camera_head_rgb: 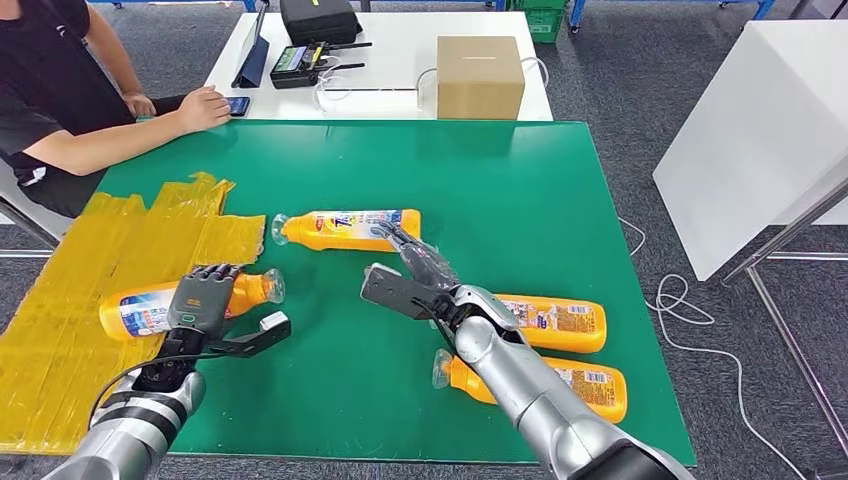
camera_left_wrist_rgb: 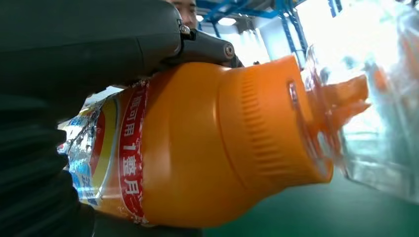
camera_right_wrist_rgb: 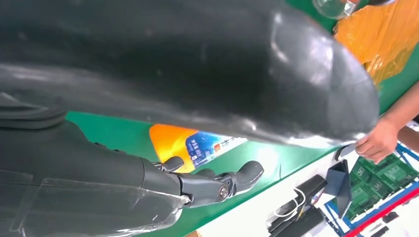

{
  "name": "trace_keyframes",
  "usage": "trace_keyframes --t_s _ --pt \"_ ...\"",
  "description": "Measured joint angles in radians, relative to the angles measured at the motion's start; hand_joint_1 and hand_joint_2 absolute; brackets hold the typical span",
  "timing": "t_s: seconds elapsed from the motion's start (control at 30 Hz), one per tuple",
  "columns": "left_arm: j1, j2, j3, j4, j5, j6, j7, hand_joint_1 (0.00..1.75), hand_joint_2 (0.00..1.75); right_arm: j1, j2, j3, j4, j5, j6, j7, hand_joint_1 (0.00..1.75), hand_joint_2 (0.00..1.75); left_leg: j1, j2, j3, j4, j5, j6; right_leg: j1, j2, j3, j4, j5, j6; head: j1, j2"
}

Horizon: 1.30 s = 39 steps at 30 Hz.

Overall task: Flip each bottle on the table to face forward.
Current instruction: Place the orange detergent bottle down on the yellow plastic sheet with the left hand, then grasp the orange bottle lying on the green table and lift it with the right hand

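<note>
the left hand (camera_head_rgb: 203,300) lies over the left bottle (camera_head_rgb: 140,308), fingers wrapped across its body, thumb out toward the robot. the right hand (camera_head_rgb: 412,280) hangs with fingers spread, holding nothing, fingertips at the far bottle (camera_head_rgb: 345,228), which lies crosswise just beyond it.

left wrist: bottle (camera_left_wrist_rgb: 207,148) clamped, long axis running away from the hand.

right wrist: far bottle (camera_right_wrist_rgb: 197,144) past the fingers (camera_right_wrist_rgb: 217,183), worktop (camera_right_wrist_rgb: 276,160) beneath.

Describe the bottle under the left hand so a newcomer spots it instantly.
On the green table, look to the yellow taped patch at its left edge. The orange bottle is there under the left hand, the one bottle held above yellow rather than bare green.
</note>
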Motion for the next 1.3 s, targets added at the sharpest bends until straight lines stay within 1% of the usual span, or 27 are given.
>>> trace_keyframes --t_s 0.07,0.13,0.17,0.27,0.3,0.33,0.47,0.57,0.83,0.9,0.97,1.03,1.1,1.17,1.23,1.3 --pt "-0.018 0.014 -0.012 0.027 -0.036 -0.005 0.037 1.75 1.75 0.000 -0.002 0.008 0.000 -0.002 0.001 0.000 0.00 0.00 0.000 0.000 0.000 0.000 0.000 0.000 0.000 0.000 0.000 0.000 0.000 0.000 0.000 0.000" --pt "-0.032 0.027 -0.022 0.047 -0.049 -0.010 0.053 1.75 1.75 0.000 -0.003 0.012 0.000 -0.003 0.001 0.000 0.00 0.00 0.000 0.000 0.000 0.000 0.000 0.000 0.000 0.000 0.000 0.000 0.000 0.000 0.000 0.000" --pt "-0.037 0.031 -0.026 0.055 -0.052 -0.013 0.056 1.71 1.75 0.000 -0.004 0.013 0.000 -0.004 0.001 0.000 0.00 0.00 0.000 0.000 0.000 0.000 0.000 0.000 0.000 0.000 0.000 0.000 0.000 0.000 0.000 0.000" --pt "-0.050 0.041 -0.038 0.075 -0.052 -0.033 0.061 0.40 1.75 0.000 -0.005 0.014 0.000 -0.005 0.001 0.000 0.00 0.00 0.000 0.000 0.000 0.000 0.000 0.000 0.000 0.000 0.000 0.000 0.000 0.000 0.000 0.000" --pt "-0.055 0.044 -0.041 0.080 -0.049 -0.041 0.056 0.00 1.75 0.000 -0.006 0.015 0.000 -0.005 0.001 0.000 0.00 0.00 0.000 0.000 0.000 0.000 0.000 0.000 0.000 0.000 0.000 0.000 0.000 0.000 0.000 0.000" --pt "-0.060 0.046 -0.043 0.085 -0.043 -0.048 0.045 0.00 1.75 0.000 -0.006 0.015 0.000 -0.005 0.001 0.000 0.00 0.00 0.000 0.000 0.000 0.000 0.000 0.000 0.000 0.000 0.001 0.000 0.000 0.000 0.000 0.000" --pt "-0.075 0.052 -0.045 0.099 -0.017 -0.064 0.001 0.00 0.00 0.000 -0.010 0.020 0.000 -0.006 0.001 0.000 0.00 0.00 0.000 0.000 0.001 0.000 0.000 0.000 0.000 0.000 0.001 0.000 0.000 0.000 0.000 0.000" --pt "-0.085 0.057 -0.045 0.104 0.006 -0.089 -0.029 0.00 0.00 0.000 -0.015 0.023 -0.002 -0.006 0.001 0.000 0.00 0.00 0.000 -0.001 0.001 0.000 0.000 0.000 0.000 -0.001 0.002 0.000 0.000 0.000 0.000 0.000" --pt "-0.073 0.091 -0.036 0.099 0.107 -0.120 -0.190 0.00 0.00 0.009 -0.044 0.028 -0.056 -0.009 0.000 -0.001 0.00 0.00 0.000 -0.002 0.002 0.000 0.001 0.000 0.000 -0.002 0.003 0.000 0.000 0.000 0.000 0.000" --pt "-0.062 0.094 -0.026 0.091 0.162 -0.142 -0.248 0.00 0.00 0.014 -0.050 0.028 -0.066 -0.010 0.000 -0.002 0.00 0.00 0.000 -0.002 0.002 0.000 0.001 0.000 0.000 -0.002 0.003 0.000 0.000 0.000 0.000 0.000" --pt "-0.049 0.094 -0.006 0.071 0.264 -0.183 -0.345 0.00 0.00 0.018 -0.055 0.029 -0.073 -0.011 0.000 -0.005 0.00 0.00 0.000 -0.002 0.002 0.000 0.001 0.000 0.000 -0.002 0.003 0.000 0.000 0.000 0.000 0.000" --pt "-0.022 0.093 0.023 0.031 0.400 -0.231 -0.457 0.00 0.00 0.024 -0.060 0.029 -0.084 -0.009 -0.005 -0.017 0.00 0.87 0.000 -0.002 0.002 0.000 0.001 0.000 0.000 -0.002 0.003 0.000 0.000 0.000 0.000 0.000" --pt "0.030 0.085 0.065 -0.043 0.584 -0.276 -0.563 0.00 0.00 0.037 -0.070 0.029 -0.108 0.004 -0.036 -0.036 0.00 1.75 0.000 -0.001 0.002 0.000 0.001 0.000 0.000 -0.002 0.002 0.000 0.000 0.000 0.000 0.000" --pt "0.106 0.059 0.127 -0.158 0.828 -0.351 -0.649 0.00 0.00 0.069 -0.086 0.027 -0.163 0.035 -0.085 -0.049 0.00 1.75 -0.001 -0.001 0.001 0.001 0.000 0.000 0.000 -0.001 0.001 -0.001 0.000 0.000 0.000 0.000" --pt "0.190 0.011 0.210 -0.319 1.100 -0.491 -0.703 0.00 0.00 0.124 -0.111 0.022 -0.263 0.070 -0.113 -0.049 0.00 1.75 -0.001 0.000 0.000 0.001 0.000 0.001 0.000 -0.001 0.000 -0.001 0.000 0.000 0.000 0.000" --pt "0.271 -0.047 0.301 -0.498 1.308 -0.634 -0.727 0.00 0.00 0.193 -0.146 0.013 -0.384 0.098 -0.111 -0.047 0.00 1.75 -0.001 0.000 -0.001 0.001 -0.002 0.001 0.000 -0.001 0.000 -0.003 0.000 0.000 0.000 0.000"
